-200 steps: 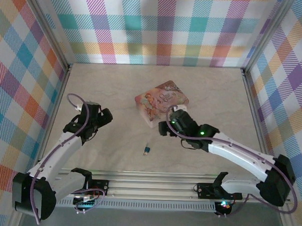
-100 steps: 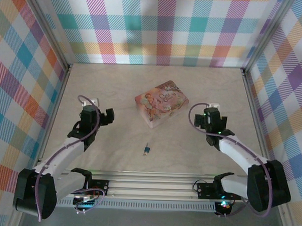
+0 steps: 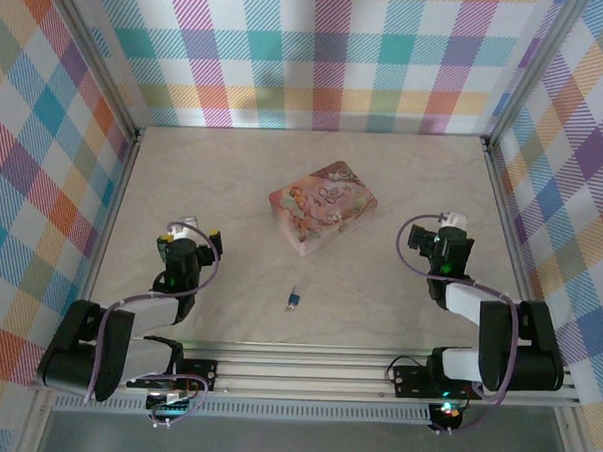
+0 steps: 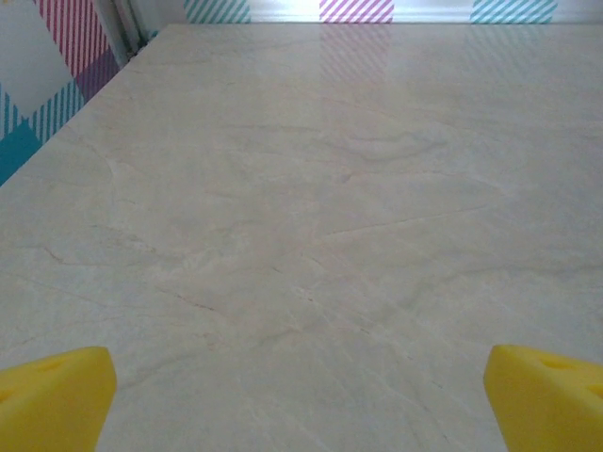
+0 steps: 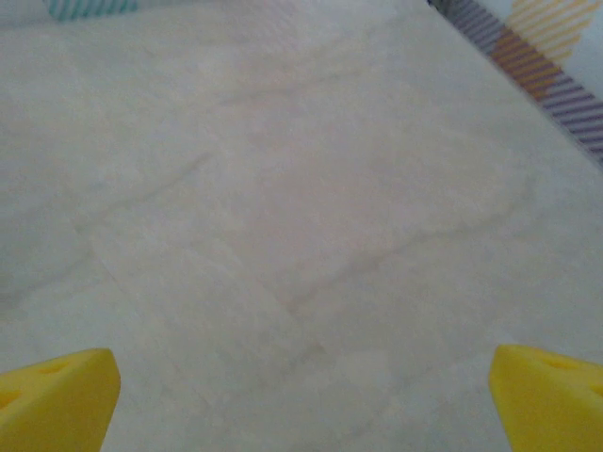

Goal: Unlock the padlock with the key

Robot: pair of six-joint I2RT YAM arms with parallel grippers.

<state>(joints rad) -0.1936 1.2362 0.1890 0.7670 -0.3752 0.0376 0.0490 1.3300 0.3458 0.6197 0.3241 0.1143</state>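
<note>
Top external shows a pale marbled table (image 3: 214,172) inside plaid walls (image 3: 319,57); at eight and four o'clock the left gripper (image 3: 189,234) and right gripper (image 3: 437,230) gape wide, empty.

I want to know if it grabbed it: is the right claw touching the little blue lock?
Apart. The top view shows bare table between the right gripper and the padlock.

White shells and black joints make up the left arm (image 3: 148,309) and right arm (image 3: 468,298), with black bases bolted to a silver rail (image 3: 305,366). A purple cable (image 3: 403,245) loops along each. The left gripper (image 4: 301,400) and right gripper (image 5: 306,400) have yellow wedge-shaped fingertips (image 4: 52,395).
</note>
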